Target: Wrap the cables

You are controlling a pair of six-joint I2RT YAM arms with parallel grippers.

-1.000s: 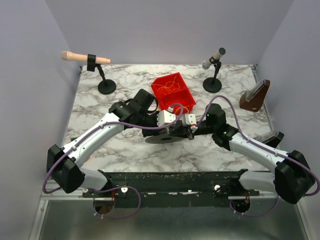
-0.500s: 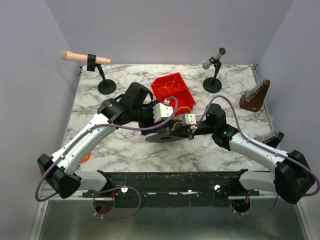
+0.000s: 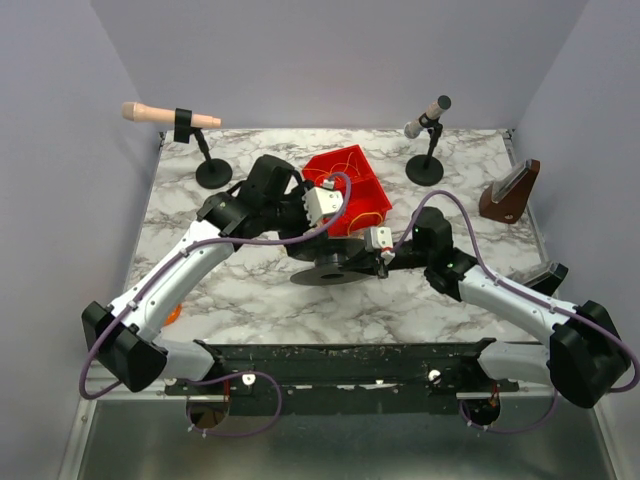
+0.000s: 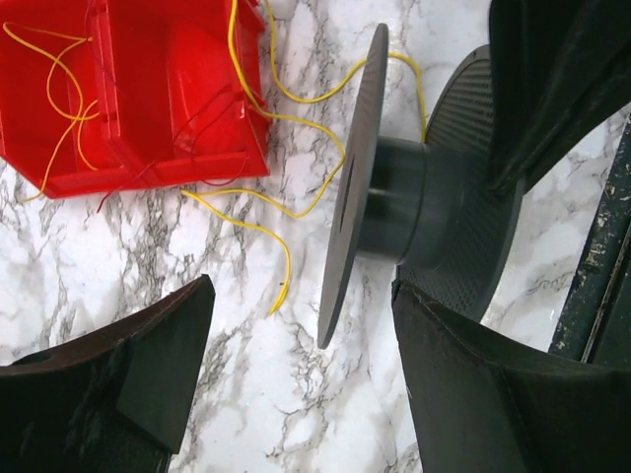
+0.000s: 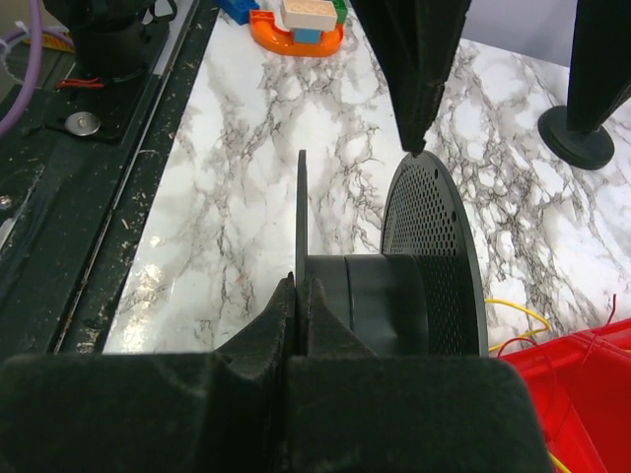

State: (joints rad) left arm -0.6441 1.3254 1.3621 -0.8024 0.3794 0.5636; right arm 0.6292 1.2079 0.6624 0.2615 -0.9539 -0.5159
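where the right jaws meet low in the right wrist view, their fingers (image 5: pixel 261 330) are pressed together on the thin flange of the black spool (image 5: pixel 375 296) nearer the arms' bases, pinching it. the spool's axle lies level and both flanges stand upright; whether their rims touch the table (image 4: pixel 246 414) i cannot tell. the left jaws are spread wide over the far flange, one dark finger on each side of it with a gap between, and they hold nothing. just beside that flange the yellow cables (image 4: pixel 286 202) lie in loose curls on the marble. one free end rests near the flange's lower edge, and another strand runs behind the flange toward the hub. the strands lead back over the wall of the red bin (image 4: pixel 177 108), which sits near the spool on its far side. inside the bin more yellow cable lies in loops, with a few thin dark red strands (image 4: pixel 148 177) at its front wall. farther out stand a beige microphone (image 3: pixel 165 115) at the far left, a grey microphone (image 3: pixel 428 115) at the far right, and a brown wedge-shaped object (image 3: pixel 510 192) by the right edge.
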